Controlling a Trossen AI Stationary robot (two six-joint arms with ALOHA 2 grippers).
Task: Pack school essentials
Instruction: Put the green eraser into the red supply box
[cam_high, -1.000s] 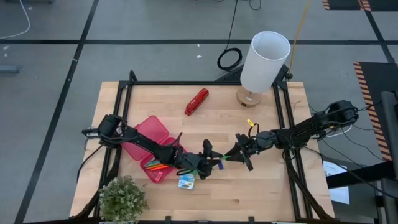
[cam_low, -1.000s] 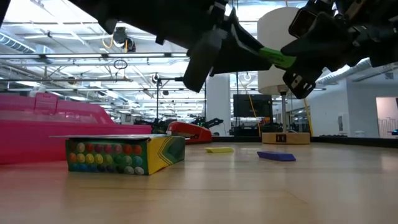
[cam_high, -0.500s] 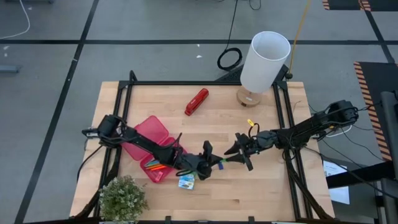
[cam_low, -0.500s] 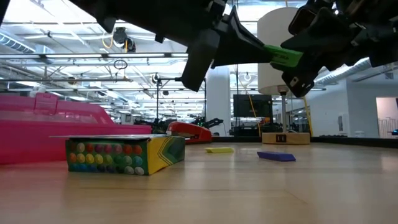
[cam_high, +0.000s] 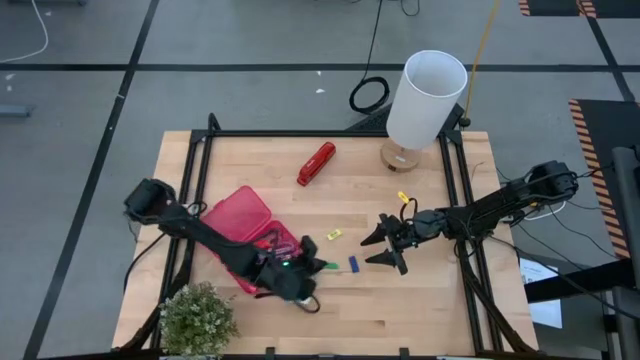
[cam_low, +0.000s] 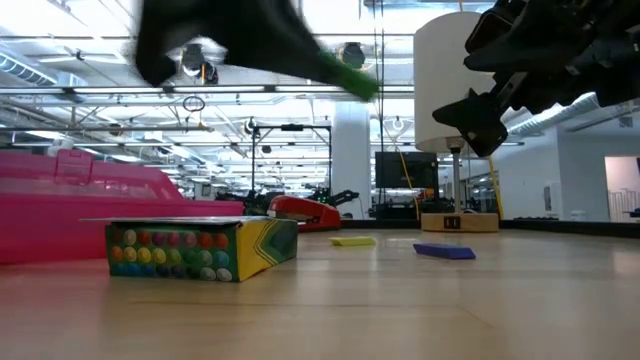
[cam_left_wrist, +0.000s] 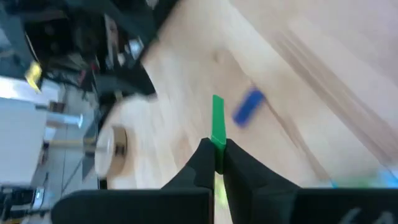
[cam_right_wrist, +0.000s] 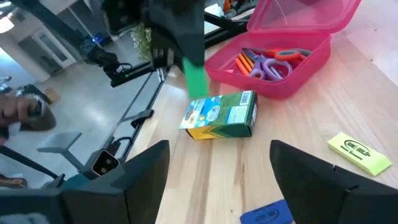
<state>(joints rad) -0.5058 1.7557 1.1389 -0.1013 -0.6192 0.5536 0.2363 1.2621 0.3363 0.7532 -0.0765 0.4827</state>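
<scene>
Gripping a small flat green eraser (cam_left_wrist: 217, 121) edge-on, the left gripper (cam_high: 300, 270) has its fingers clamped on it, long axis running straight out past the tips, in the air to the right of the open pink plastic case (cam_high: 238, 215) at the worktop's (cam_high: 420, 300) front-left. Case opening lies just beside and below, so the drop belongs to the left arm. Right gripper (cam_high: 384, 245) hovers mid-worktop, fingers apart, empty, nearer the blue eraser (cam_high: 353, 264) and yellow eraser (cam_high: 335, 235).
</scene>
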